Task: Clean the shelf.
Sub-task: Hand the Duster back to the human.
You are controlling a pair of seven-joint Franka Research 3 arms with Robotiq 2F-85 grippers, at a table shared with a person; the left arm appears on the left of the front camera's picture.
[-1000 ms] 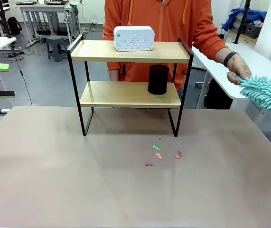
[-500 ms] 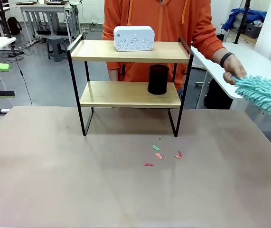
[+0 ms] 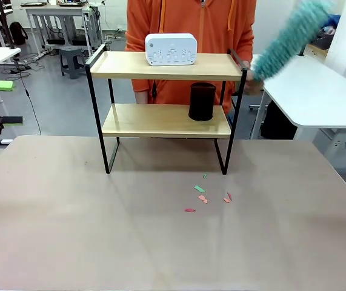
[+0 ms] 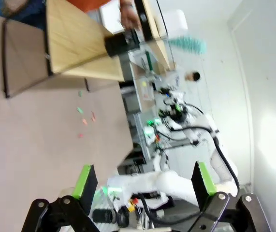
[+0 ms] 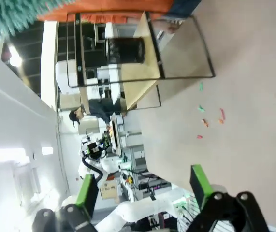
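Observation:
The shelf (image 3: 166, 65) stands at the far middle of the table, with a white device (image 3: 171, 48) on its top board and a black cup (image 3: 202, 101) on the lower board. Behind it a person in orange holds a teal duster (image 3: 291, 36) raised by the shelf's top right corner. My left gripper (image 4: 144, 181) is open and empty, off the table's left side, facing the shelf (image 4: 75, 43). On the opposite side my right gripper (image 5: 142, 188) is open and empty too, with the shelf (image 5: 147, 72) and the duster (image 5: 12, 19) beyond it.
Small red and green paper scraps (image 3: 203, 195) lie on the brown table (image 3: 69, 230) in front of the shelf's right legs. A white table (image 3: 318, 91) stands at the right behind. Wide bare tabletop lies in front of the shelf.
The person's hand has swung the teal duster from low at the picture's right edge up and left to the shelf's top right corner. The shelf and scraps have not moved.

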